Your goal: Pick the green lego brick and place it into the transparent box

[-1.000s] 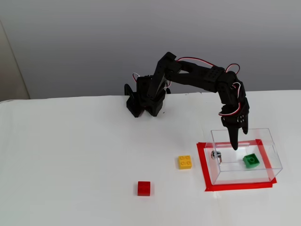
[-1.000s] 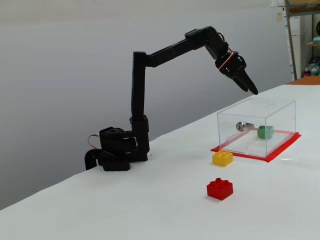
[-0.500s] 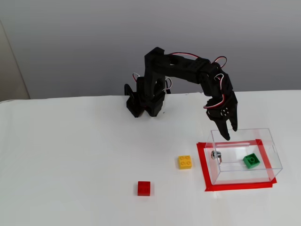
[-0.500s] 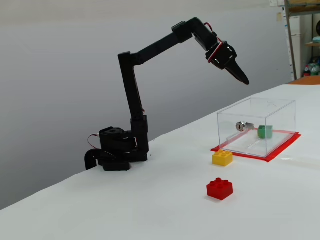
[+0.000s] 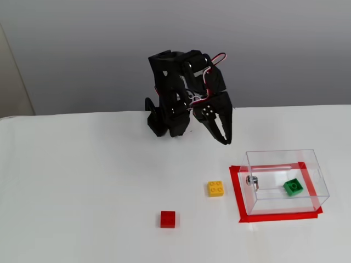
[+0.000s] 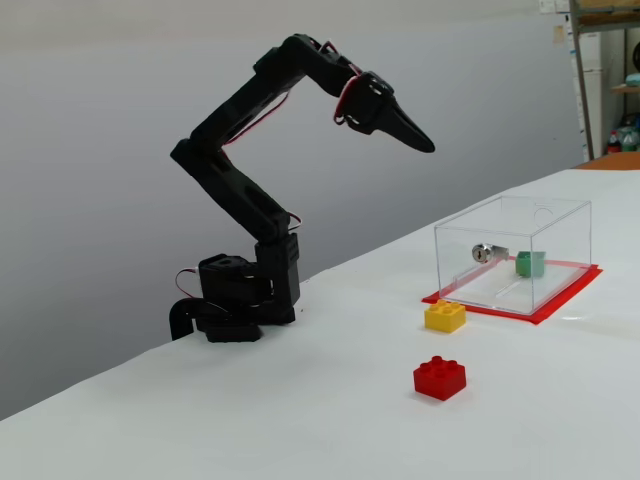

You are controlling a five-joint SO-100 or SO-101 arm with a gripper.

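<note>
The green lego brick point(image 5: 293, 187) point(image 6: 530, 264) lies inside the transparent box point(image 5: 274, 159) point(image 6: 520, 212), toward its right end in the high fixed view. The box stands on a red-taped patch with a small metal knob on its left wall. My gripper point(image 5: 226, 140) point(image 6: 426, 145) hangs in the air left of and behind the box, well clear of it. Its black fingers are pressed together with nothing between them.
A yellow brick point(image 5: 215, 188) point(image 6: 445, 316) sits just left of the box. A red brick point(image 5: 168, 219) point(image 6: 440, 377) lies nearer the front edge. The arm's base point(image 5: 167, 123) point(image 6: 235, 300) stands at the back of the white table.
The arm has folded back toward its base, carrying the shut gripper up and away from above the box. The green brick has stayed put in the box.
</note>
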